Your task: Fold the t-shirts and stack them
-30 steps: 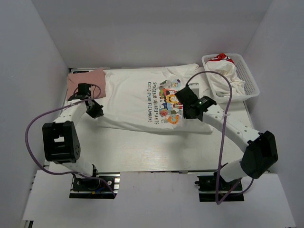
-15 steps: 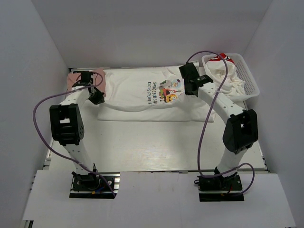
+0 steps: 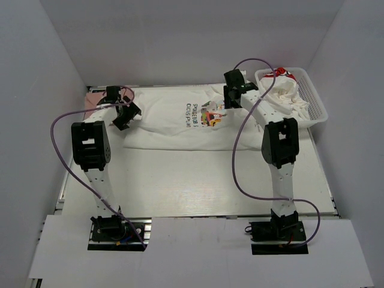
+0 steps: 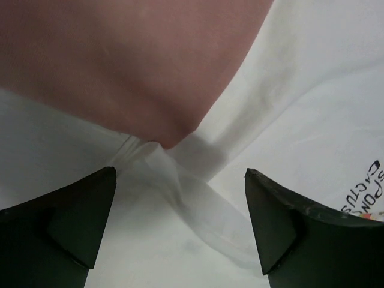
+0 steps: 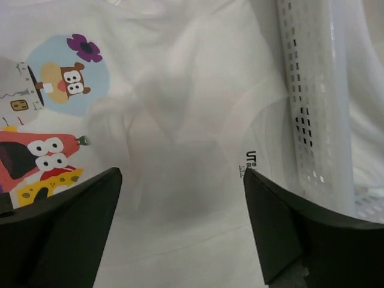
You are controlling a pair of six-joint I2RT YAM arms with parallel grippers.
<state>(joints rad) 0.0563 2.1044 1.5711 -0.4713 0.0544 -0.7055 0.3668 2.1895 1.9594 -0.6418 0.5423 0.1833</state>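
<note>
- The top view alone gives the full layout. The cartoon t-shirt (image 3: 174, 123) lies folded across the far part of the surface (image 3: 198, 180). The dusty-pink t-shirt (image 3: 91, 101) sits at the far left corner. The mesh basket (image 3: 316, 102) stands at the far right and holds crumpled white t-shirts (image 3: 287, 95) with a red print showing.
- The left wrist view alone shows the dusty-pink t-shirt's edge lying over white cloth. A folded white band (image 4: 198, 198) runs below the gap between the fingers (image 4: 72, 228). Dark lettering (image 4: 360, 192) shows at the right edge.
- The right wrist view alone shows the print detail: cartoon faces (image 5: 54, 90), a purple flower and a small dark label (image 5: 252, 159). The basket's perforated wall stands just beside the shirt.
- The surface is pale and flat. Plain white walls (image 3: 198, 42) enclose it on three sides. A purple cable (image 3: 240, 144) loops from each arm.
- The left end effector (image 3: 124, 114) is released, fingers wide apart, over the junction of the pink and white cloth. It grasps nothing; contact with the cloth cannot be determined.
- The right end effector (image 3: 231, 99) is released, fingers wide apart, over the cartoon t-shirt near the basket. It grasps nothing.
</note>
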